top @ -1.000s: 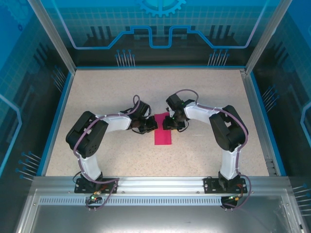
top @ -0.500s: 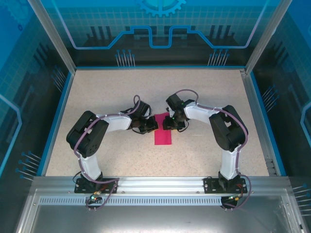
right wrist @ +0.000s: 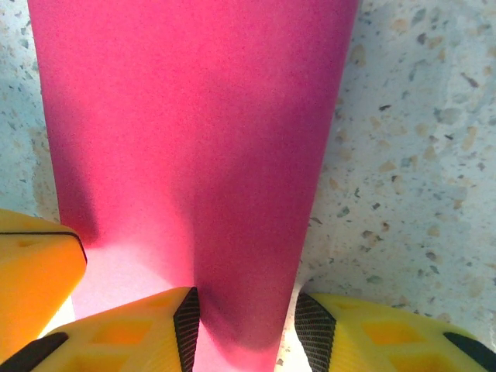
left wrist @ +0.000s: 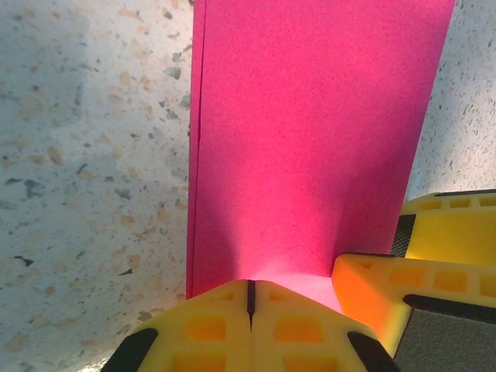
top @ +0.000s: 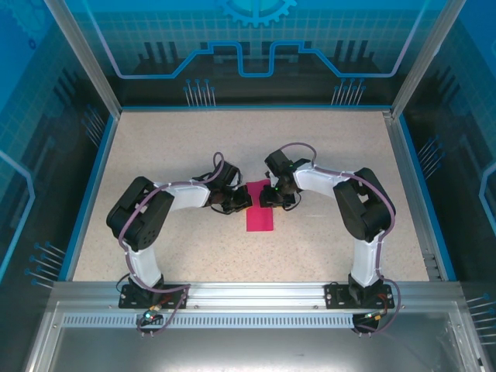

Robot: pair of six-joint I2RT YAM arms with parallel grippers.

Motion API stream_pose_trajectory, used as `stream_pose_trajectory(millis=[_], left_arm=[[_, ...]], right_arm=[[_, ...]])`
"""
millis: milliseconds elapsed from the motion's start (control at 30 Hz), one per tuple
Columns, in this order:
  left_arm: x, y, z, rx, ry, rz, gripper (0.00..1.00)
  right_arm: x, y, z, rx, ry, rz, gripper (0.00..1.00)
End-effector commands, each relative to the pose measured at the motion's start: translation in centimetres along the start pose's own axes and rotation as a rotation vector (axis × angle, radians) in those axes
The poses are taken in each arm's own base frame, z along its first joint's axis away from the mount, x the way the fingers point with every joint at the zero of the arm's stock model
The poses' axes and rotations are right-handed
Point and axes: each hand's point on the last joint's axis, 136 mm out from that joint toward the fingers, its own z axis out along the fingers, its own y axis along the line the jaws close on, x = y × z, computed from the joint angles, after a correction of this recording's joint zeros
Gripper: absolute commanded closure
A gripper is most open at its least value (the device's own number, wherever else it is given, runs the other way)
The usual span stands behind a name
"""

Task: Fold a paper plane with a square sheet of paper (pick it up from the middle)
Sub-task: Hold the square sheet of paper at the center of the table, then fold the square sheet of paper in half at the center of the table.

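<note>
The left claw [left wrist: 249, 301] is clenching empty, tips touching the square sheet of paper [top: 261, 217] on the tabletop [top: 194, 147]. The right claw [right wrist: 246, 325] is hanging released over it.

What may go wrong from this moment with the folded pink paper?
1. Both claws crowd the middle of the pink paper: the shut left claw sits beside a finger of the right claw, so they might collide.
2. The layers look slightly offset along one long edge; pressing now may fix a crooked crease.
</note>
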Motion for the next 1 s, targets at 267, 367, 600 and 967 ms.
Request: stream_pose_trajectory(millis=[267,367,600,967], left_arm=[[2.0,3.9,1.1,-0.141,0.066,-0.040,0.97],[2.3,4.7,1.1,-0.167,0.069,-0.053,0.97],[2.5,5.3,1.3,-0.181,0.072,-0.063,0.97],[2.6,5.6,1.0,-0.206,0.077,-0.070,0.98]], right_arm=[[1.8,-0.9,0.8,0.016,0.023,0.026,0.55],[0.2,0.3,-2.5,-0.062,-0.097,0.051,0.51],[-0.7,2.7,-6.7,-0.193,-0.220,-0.025,0.54],[-0.1,5.8,-2.7,-0.242,-0.086,-0.045,0.87]])
